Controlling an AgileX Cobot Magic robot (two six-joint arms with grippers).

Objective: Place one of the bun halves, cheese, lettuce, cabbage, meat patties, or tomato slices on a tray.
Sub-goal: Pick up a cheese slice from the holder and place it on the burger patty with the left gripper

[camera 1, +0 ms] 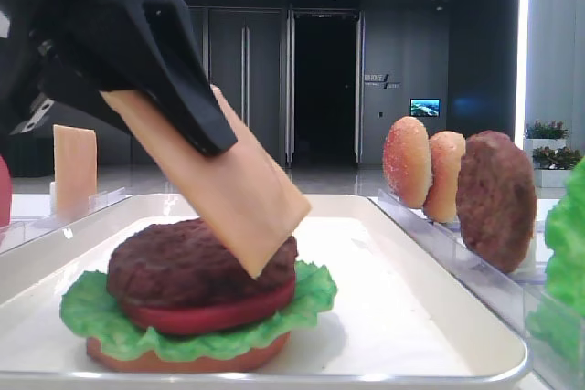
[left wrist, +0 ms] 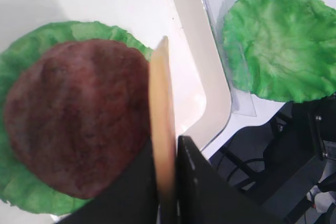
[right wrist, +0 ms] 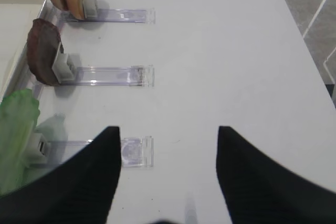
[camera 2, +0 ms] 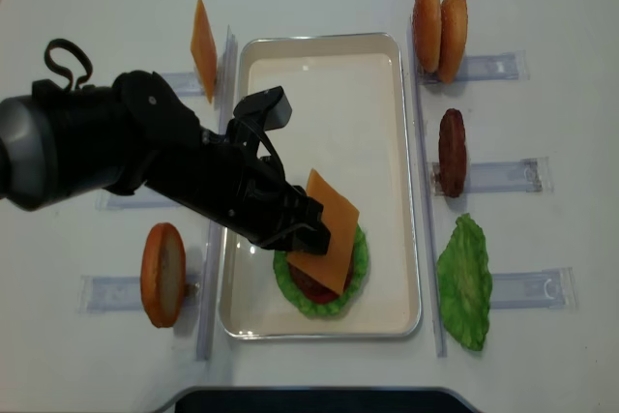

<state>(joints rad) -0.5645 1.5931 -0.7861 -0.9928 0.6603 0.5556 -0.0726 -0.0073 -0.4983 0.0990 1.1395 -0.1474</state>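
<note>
Spare lettuce (camera 2: 464, 282), patty (camera 2: 452, 152) beside tray (camera 2: 387, 84)

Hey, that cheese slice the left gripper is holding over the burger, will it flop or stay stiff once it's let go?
Probably fairly stiff: the cheese, pinched at one end by the left gripper, juts out tilted without drooping. It looks thin edge-on, so likely light. Its lower corner meets the rounded meat patty, so it may slide or settle crooked on release.
</note>
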